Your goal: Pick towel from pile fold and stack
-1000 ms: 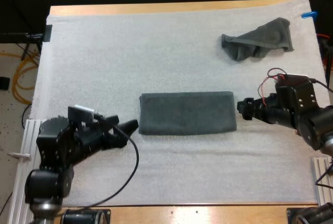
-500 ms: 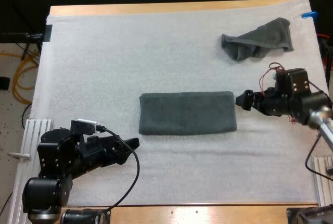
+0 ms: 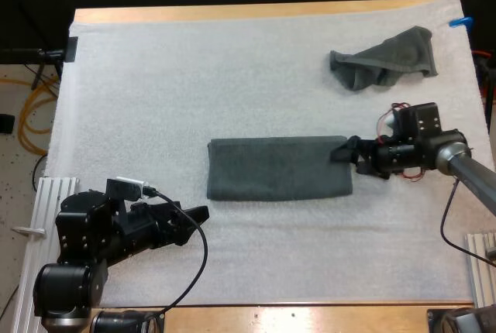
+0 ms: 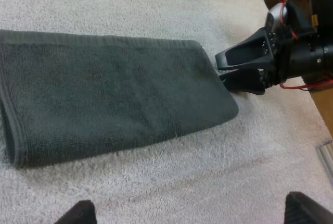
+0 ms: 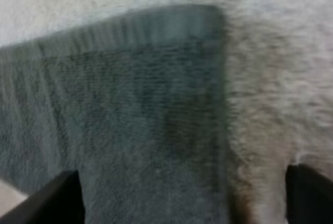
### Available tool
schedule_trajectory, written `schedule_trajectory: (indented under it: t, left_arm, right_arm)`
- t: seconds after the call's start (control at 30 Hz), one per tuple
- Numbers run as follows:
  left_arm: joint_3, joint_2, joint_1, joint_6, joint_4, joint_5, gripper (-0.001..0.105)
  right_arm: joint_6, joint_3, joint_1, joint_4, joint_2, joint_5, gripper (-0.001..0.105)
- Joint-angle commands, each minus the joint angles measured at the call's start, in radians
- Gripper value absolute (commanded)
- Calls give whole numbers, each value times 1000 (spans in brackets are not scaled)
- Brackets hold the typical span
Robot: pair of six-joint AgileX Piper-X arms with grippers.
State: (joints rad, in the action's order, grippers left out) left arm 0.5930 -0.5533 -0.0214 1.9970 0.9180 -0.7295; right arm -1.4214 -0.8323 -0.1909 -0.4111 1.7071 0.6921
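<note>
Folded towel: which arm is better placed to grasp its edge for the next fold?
Right, most likely. The right end effector is open at the right edge of the folded towel, over its corner. The left end effector, also open, stands apart from it, off its near left corner.

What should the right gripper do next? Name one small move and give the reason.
Probably shut the right gripper on the right end of the folded towel. Its open fingers stand at that short edge, with the towel's corner between them in the right wrist view, gripping nothing. The left gripper hangs open, apart from the towel.
</note>
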Motion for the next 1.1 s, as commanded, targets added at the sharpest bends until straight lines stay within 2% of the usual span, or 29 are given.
schedule_trajectory:
  t: [0.0,0.13,0.2,0.27,0.37,0.43,0.47,0.57,0.67,0.87,0.93,1.0,1.07]
  left_arm:
    - [6,3,1,-4,-3,-7,69]
    - [6,3,1,-4,-3,-7,69]
    - [6,3,1,-4,-3,-7,69]
    - [6,3,1,-4,-3,-7,69]
    - [6,3,1,-4,-3,-7,69]
    - [6,3,1,-4,-3,-7,69]
    - [6,3,1,-4,-3,-7,69]
    - [6,3,1,-4,-3,-7,69]
    - [6,3,1,-4,-3,-7,69]
    - [6,3,1,-4,-3,-7,69]
    - [6,3,1,-4,-3,-7,69]
    - [6,3,1,-4,-3,-7,69]
    - [6,3,1,-4,-3,-7,69]
  right_arm:
    - [-3,8,-28,-8,33,11,78]
    - [13,8,-86,2,66,53,78]
    - [29,7,-102,2,80,40,77]
    - [51,6,-105,3,83,8,70]
    - [57,6,-103,4,83,-35,36]
    - [54,6,-103,4,83,-48,6]
    - [52,6,-103,4,83,-55,1]
    - [39,4,-103,-1,75,-82,1]
    - [-11,-5,-103,-60,34,-193,1]
    - [-186,-60,-103,-274,-95,-608,1]
    - [-245,-84,-103,-340,-140,-795,1]
    - [-280,-100,-103,-370,-168,-900,1]
    - [-293,-112,-103,-381,-184,-920,1]
